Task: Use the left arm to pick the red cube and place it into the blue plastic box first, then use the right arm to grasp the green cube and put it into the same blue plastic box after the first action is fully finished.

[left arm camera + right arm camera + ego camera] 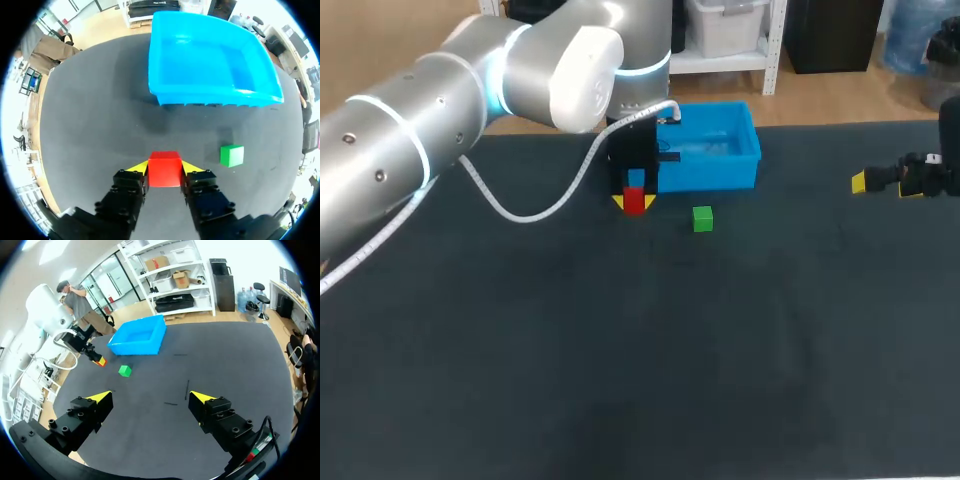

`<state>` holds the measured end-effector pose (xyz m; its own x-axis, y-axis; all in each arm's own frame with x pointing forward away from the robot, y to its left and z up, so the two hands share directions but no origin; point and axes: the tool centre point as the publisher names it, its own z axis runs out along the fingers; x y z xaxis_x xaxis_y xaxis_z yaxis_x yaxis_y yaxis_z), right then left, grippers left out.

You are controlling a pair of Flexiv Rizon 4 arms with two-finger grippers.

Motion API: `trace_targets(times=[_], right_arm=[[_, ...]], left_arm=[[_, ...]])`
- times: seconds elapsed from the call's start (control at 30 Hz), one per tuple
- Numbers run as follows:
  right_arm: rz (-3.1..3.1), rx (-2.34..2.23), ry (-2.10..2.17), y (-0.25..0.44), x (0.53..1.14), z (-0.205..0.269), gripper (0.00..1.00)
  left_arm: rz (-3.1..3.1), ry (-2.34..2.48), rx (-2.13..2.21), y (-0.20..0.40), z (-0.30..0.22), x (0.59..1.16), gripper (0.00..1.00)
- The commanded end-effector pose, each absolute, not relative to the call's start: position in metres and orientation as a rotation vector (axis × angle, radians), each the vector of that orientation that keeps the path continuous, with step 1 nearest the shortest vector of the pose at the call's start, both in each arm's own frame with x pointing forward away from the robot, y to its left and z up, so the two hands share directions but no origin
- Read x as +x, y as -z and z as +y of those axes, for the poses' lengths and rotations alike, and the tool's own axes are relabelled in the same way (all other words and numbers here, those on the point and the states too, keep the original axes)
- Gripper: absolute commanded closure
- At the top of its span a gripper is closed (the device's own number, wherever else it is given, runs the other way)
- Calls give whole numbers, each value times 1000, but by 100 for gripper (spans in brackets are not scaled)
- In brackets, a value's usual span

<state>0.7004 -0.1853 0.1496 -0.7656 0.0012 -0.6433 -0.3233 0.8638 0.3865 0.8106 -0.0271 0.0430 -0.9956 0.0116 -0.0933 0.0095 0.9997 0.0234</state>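
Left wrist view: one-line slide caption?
Left gripper shut on red cube, blue plastic box ahead, green cube beside.

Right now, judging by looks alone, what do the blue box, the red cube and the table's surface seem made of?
Blue box: likely moulded plastic, glossy; light streaks on its floor, rounded rim.
Red cube: even matte colour, crisp edges; wood, plastic or foam, cannot tell.
Table surface: dark, dull, glare-free; probably cloth or rubber mat.

Dark table [620,380] w/ blue box [710,176] & green cube [702,218] beside it.
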Motion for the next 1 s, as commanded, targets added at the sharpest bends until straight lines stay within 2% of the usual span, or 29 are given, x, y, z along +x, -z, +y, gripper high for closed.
trace_targets(times=[0.03, 1.0], right_arm=[[2372, -234, -643, -149, 701, -186, 0], [2372, -234, -643, -149, 701, -186, 0]], left_arm=[[3026, -16, 24, -56, -19, 803, 100], [2838, 140, 187, -151, 3, 803, 100]])
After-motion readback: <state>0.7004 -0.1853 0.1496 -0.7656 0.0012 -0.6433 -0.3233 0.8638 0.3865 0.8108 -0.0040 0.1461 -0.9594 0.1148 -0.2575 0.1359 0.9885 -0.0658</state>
